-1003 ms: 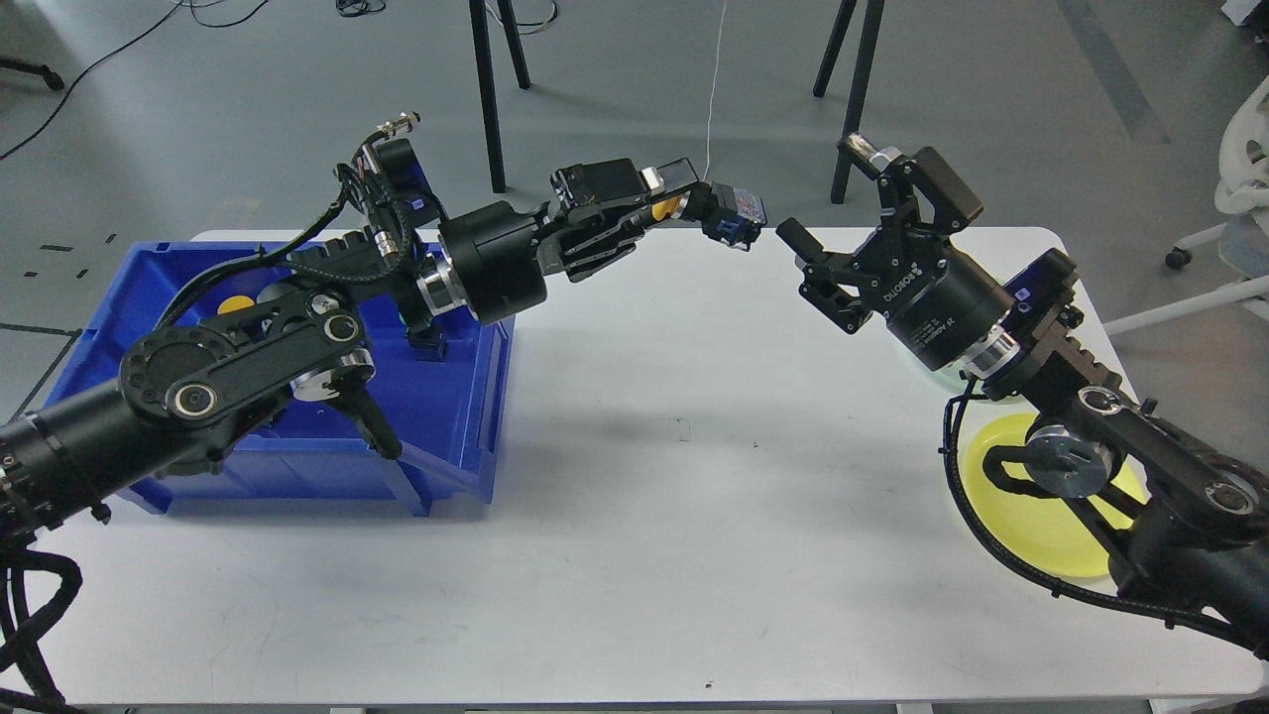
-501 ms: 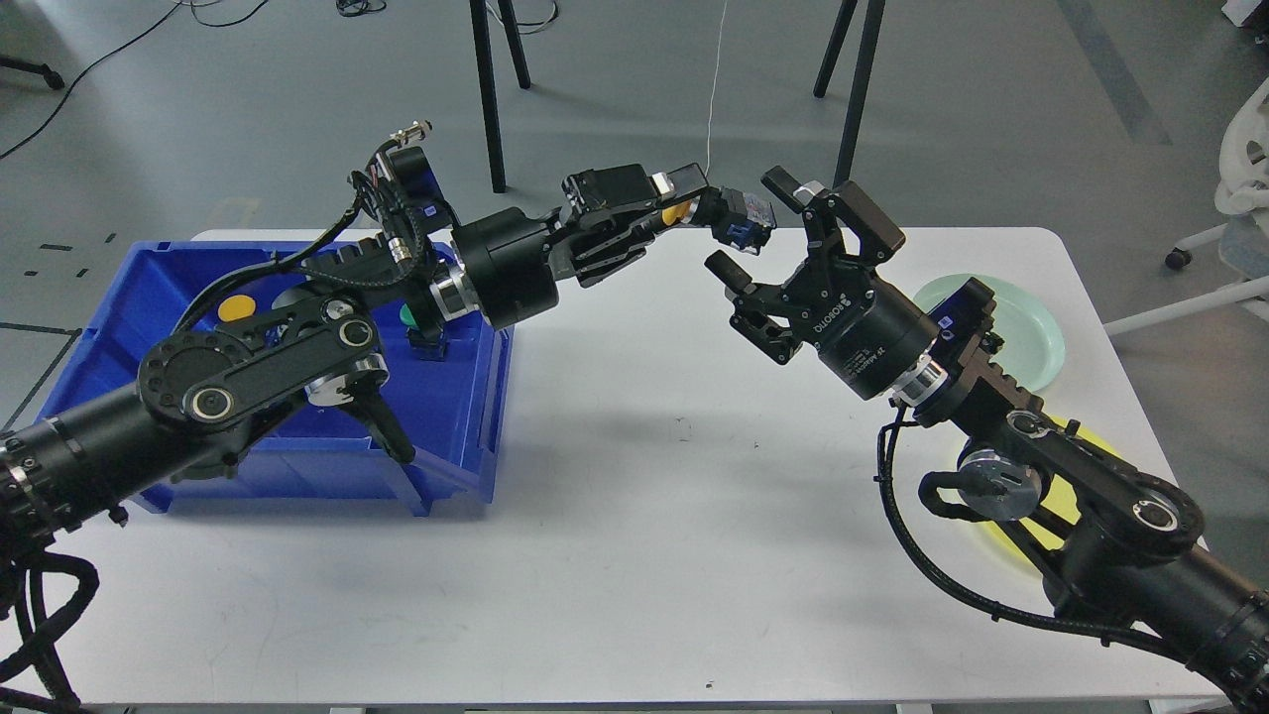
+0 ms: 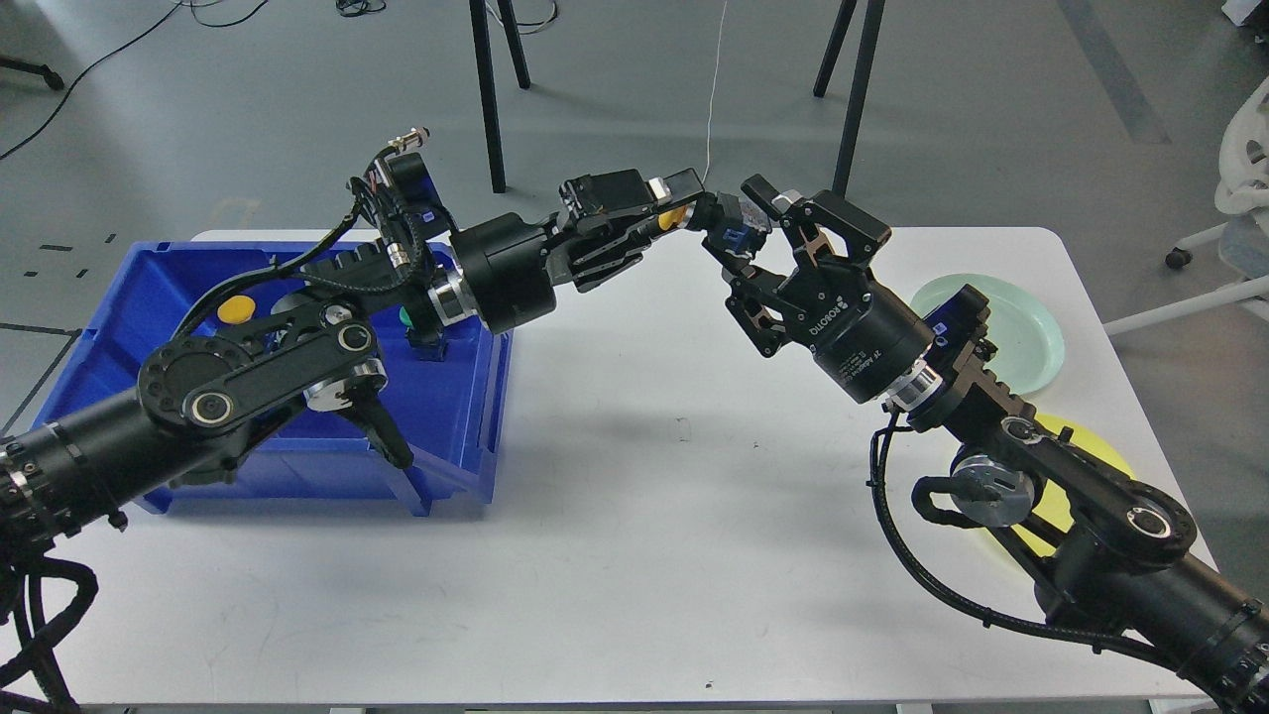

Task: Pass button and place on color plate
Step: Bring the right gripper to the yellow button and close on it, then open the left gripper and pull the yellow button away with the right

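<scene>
Blue plastic bin (image 3: 119,327) sits well to the left of the left gripper (image 3: 684,203), which is clamped on the yellow-capped push button with a black and blue body (image 3: 729,223). Over the last second the right gripper (image 3: 758,233) has swung in, its fingers apart around the button's body, so the handover looks imminent. Contact is hard to judge. The right arm partly hides the pale green plate (image 3: 1021,322) and yellow plate (image 3: 1095,451).

White table (image 3: 634,516): blue bin (image 3: 451,416), two plates (image 3: 1036,332).

Bin (image 3: 129,288) left, plates (image 3: 1031,337) right, on table (image 3: 634,535).
</scene>
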`<action>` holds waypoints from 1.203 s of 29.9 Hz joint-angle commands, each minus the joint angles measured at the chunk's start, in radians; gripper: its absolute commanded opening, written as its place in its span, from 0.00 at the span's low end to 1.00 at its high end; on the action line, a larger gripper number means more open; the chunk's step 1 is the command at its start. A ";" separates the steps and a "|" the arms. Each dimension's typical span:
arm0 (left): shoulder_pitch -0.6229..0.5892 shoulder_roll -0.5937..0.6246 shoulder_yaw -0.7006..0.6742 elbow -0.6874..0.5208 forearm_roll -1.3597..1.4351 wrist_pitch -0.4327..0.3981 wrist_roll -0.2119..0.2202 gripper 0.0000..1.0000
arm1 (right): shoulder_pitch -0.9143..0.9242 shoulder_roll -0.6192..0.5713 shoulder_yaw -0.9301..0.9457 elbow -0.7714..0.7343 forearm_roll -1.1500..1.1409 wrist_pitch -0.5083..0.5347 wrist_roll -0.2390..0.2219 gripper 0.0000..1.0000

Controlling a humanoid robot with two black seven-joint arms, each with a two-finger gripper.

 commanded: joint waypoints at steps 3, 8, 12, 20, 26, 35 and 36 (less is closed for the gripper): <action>0.006 -0.002 -0.001 0.000 0.001 0.001 0.000 0.16 | 0.003 0.006 -0.001 -0.004 -0.001 -0.004 0.000 0.23; 0.008 -0.002 -0.014 0.000 0.001 0.001 0.000 0.16 | 0.003 0.004 0.001 -0.004 -0.001 -0.004 0.000 0.11; 0.009 -0.002 -0.014 0.000 0.001 0.001 0.000 0.35 | 0.003 0.004 0.001 -0.004 -0.002 -0.004 0.000 0.06; 0.054 -0.018 -0.090 -0.005 0.000 -0.007 0.000 0.79 | 0.001 -0.003 0.002 -0.002 -0.001 -0.004 0.000 0.02; 0.061 -0.028 -0.107 -0.005 0.000 -0.009 0.000 0.85 | -0.023 -0.016 0.056 0.003 0.002 -0.004 0.000 0.01; 0.097 -0.021 -0.129 -0.005 0.000 -0.006 0.000 0.86 | -0.391 -0.164 0.435 0.134 0.005 -0.006 0.000 0.01; 0.098 -0.023 -0.130 -0.005 0.000 -0.004 0.000 0.86 | -0.449 -0.172 0.471 0.145 0.005 -0.007 0.000 0.01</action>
